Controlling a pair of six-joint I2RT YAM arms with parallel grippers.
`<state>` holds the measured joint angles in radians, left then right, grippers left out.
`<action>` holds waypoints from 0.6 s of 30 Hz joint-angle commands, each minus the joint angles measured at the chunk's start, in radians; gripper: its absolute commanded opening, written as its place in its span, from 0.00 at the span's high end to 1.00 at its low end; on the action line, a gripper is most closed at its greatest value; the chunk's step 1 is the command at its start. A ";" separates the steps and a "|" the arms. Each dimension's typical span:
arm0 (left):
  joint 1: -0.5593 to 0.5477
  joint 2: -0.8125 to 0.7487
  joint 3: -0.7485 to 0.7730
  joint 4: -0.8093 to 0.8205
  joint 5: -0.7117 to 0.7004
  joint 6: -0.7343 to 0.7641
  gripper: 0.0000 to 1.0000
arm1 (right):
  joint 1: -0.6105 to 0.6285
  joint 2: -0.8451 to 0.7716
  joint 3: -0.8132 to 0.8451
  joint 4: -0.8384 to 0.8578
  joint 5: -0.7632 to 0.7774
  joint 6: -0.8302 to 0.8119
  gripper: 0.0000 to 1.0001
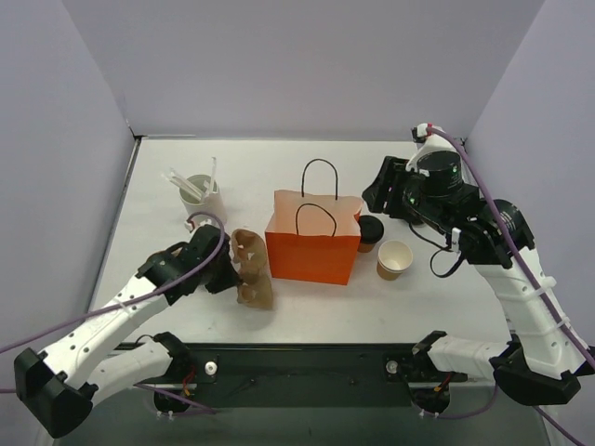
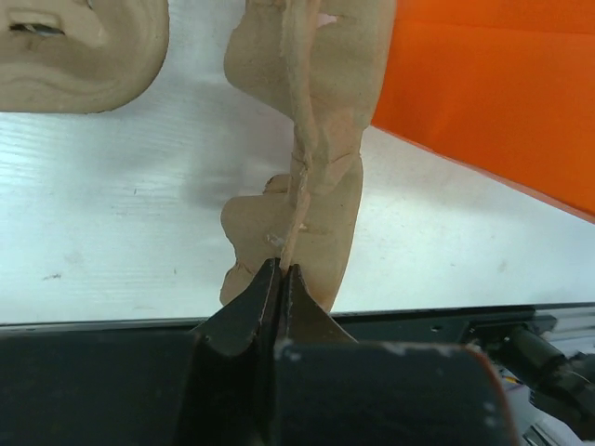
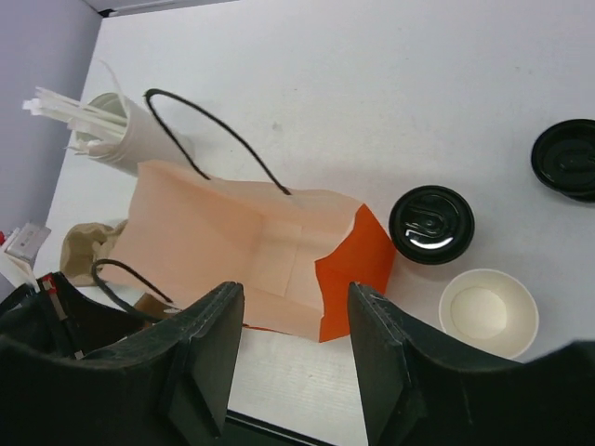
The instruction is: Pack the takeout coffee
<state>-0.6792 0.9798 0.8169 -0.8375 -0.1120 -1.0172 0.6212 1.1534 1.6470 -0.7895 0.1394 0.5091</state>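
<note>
- Left gripper [image 2: 281, 271] is clenching the thin edge of the pulp cup carrier [image 2: 311, 177], at the orange bag's [image 1: 313, 249] 9 o'clock.
- Right gripper [image 3: 296, 299] is hovering above the bag, jaws parted, grasping nothing.
- Takeout coffee [image 1: 370, 232] is standing outside the bag, just beside it at 3 o'clock.
- Judgement: nothing is looking packed; lifting and bagging the coffee are remaining.

Takeout coffee [image 3: 431, 224] lid is glossy black plastic, bag [image 1: 312, 255] matt orange paper, carrier [image 2: 335, 111] rough pulp.
</note>
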 commanded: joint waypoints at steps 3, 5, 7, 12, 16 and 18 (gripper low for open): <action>0.007 -0.133 0.198 -0.192 -0.095 0.026 1.00 | -0.002 0.022 0.074 0.110 -0.297 -0.112 0.49; 0.007 -0.157 0.263 -0.195 -0.110 0.096 1.00 | 0.002 0.029 0.095 0.162 -0.377 -0.139 0.46; 0.007 -0.171 0.303 -0.189 -0.123 0.146 1.00 | 0.014 0.046 0.111 0.199 -0.420 -0.171 0.41; 0.009 -0.193 0.407 -0.138 -0.062 0.261 1.00 | 0.123 0.071 0.163 0.291 -0.423 -0.366 0.30; 0.007 -0.176 0.487 -0.118 0.004 0.324 1.00 | 0.169 0.137 0.201 0.296 -0.475 -0.480 0.28; 0.007 -0.170 0.505 -0.079 0.050 0.351 1.00 | 0.216 0.169 0.229 0.296 -0.488 -0.539 0.28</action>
<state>-0.6731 0.7982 1.2488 -0.9905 -0.1509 -0.7628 0.7837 1.2648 1.8179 -0.5549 -0.2905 0.1329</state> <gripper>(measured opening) 0.030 0.715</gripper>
